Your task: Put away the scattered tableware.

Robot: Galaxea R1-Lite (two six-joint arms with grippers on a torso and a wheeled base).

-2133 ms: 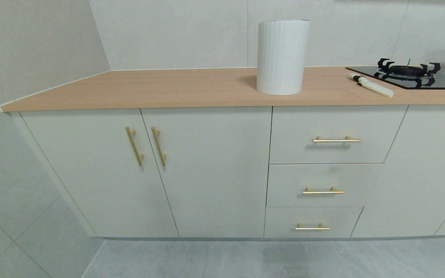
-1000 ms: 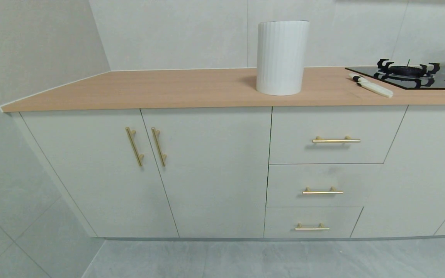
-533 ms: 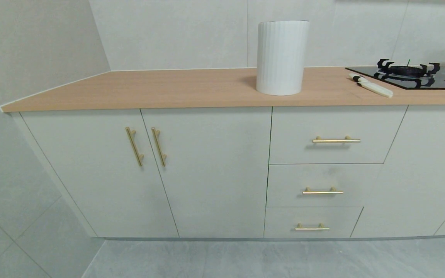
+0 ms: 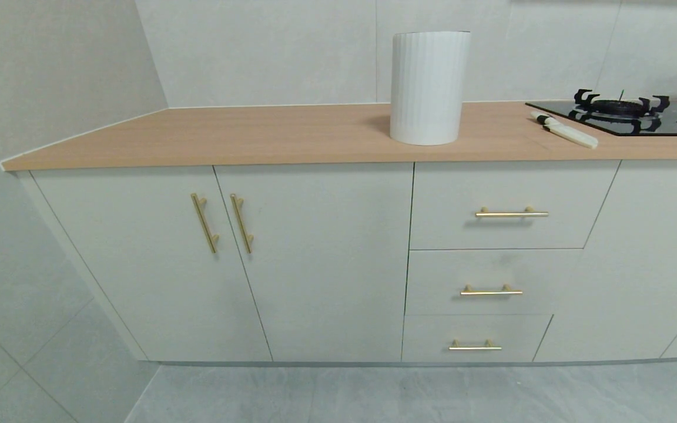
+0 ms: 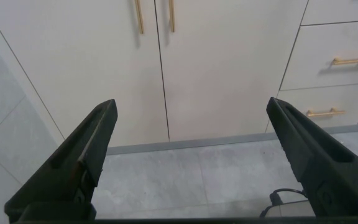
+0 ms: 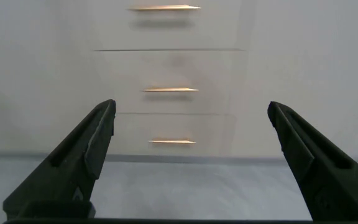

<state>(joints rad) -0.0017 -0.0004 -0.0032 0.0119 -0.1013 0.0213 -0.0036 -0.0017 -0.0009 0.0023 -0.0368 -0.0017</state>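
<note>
The left end effector [image 5: 190,107] has its two dark, wedge-shaped fingers spread wide with nothing between them. Straight ahead of it are the flat, matt pale cabinet doors [image 4: 227,258], meeting at a thin seam with slim brass bar handles [image 4: 222,223] on either side. The right end effector [image 6: 190,107] is likewise spread and holds nothing. It faces the drawer stack [image 6: 166,74], which has three smooth fronts with horizontal brass bars. Smooth grey floor tile [image 5: 185,180] lies between both end effectors and the cabinet's base. Above those drawers, on the wood-grain table [image 4: 256,135], a slim cream utensil [image 4: 565,130] with a dark band at one end lies flat near the front edge. It is just beside the glossy black hob [image 4: 626,114] and near a tall ribbed white cylinder [image 4: 428,88] that stands upright. The table is bare from the cylinder to the corner wall.
</note>
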